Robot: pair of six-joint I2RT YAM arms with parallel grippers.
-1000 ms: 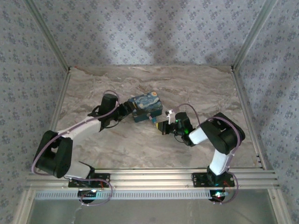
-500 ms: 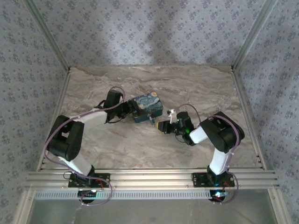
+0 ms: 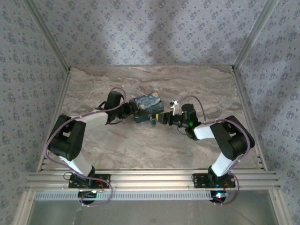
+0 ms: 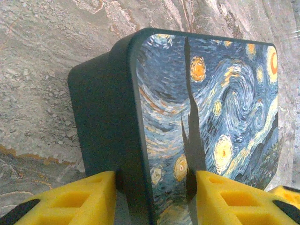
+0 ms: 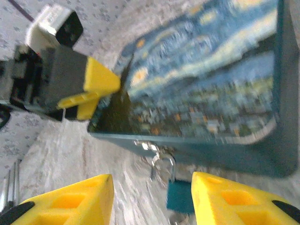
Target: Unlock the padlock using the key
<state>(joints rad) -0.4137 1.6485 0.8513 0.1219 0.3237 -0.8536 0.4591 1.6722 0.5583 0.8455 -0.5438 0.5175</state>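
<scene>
Two robot arms are meeting over a small box (image 3: 146,107) printed with a swirling blue-and-yellow night sky, which is lying near the middle of a marble-patterned table (image 3: 140,150) inside a wallpapered enclosure. The left gripper (image 3: 128,111) is reaching in from the left and is pinching the box's left end. In its wrist camera, its yellow fingers (image 4: 89,199) are sitting one against the dark side wall and one against the painted lid, with the box's rounded corner wedged between them. The right gripper (image 5: 152,183) is facing the box's near front from the right, its yellow jaws standing apart and holding nothing. The padlock (image 5: 179,196), tiny and bluish, is hanging by its silver shackle from a metal hasp (image 5: 144,144) on the box's front wall, its body dangling below. In the right wrist view it is showing in the gap between the parted fingers, touching neither. From above, the padlock is appearing as a small dark speck just below the box's near edge, between the box and the right gripper's tips. The right wrist picture is blurring, so finer detail of the lock is not readable.
</scene>
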